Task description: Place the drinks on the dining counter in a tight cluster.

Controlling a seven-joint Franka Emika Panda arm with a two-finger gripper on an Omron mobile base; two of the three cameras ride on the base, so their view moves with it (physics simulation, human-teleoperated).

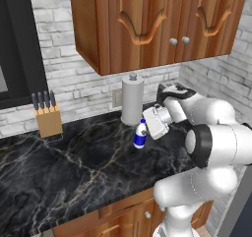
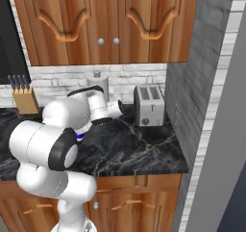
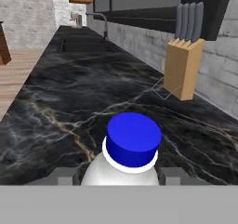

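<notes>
A small blue-and-white bottle point(image 1: 140, 137) with a blue cap stands upright on the black marble wall counter point(image 1: 74, 167), in front of the paper towel roll. My gripper point(image 1: 146, 128) reaches in from the right and is shut on the bottle's upper body. In the hand view the bottle point(image 3: 133, 139) sits between the two fingertips point(image 3: 65, 175), its cap facing the camera. From the right base view my arm covers most of the bottle point(image 2: 79, 135); a sliver of blue shows. The dining counter is out of view.
A wooden knife block point(image 1: 48, 118) stands at the back left against the brick wall. A paper towel roll point(image 1: 132, 101) is just behind the bottle. A toaster point(image 2: 149, 106) sits by the right wall. Wood cabinets point(image 1: 147, 19) hang overhead. A sink point(image 3: 81, 44) lies far along the counter.
</notes>
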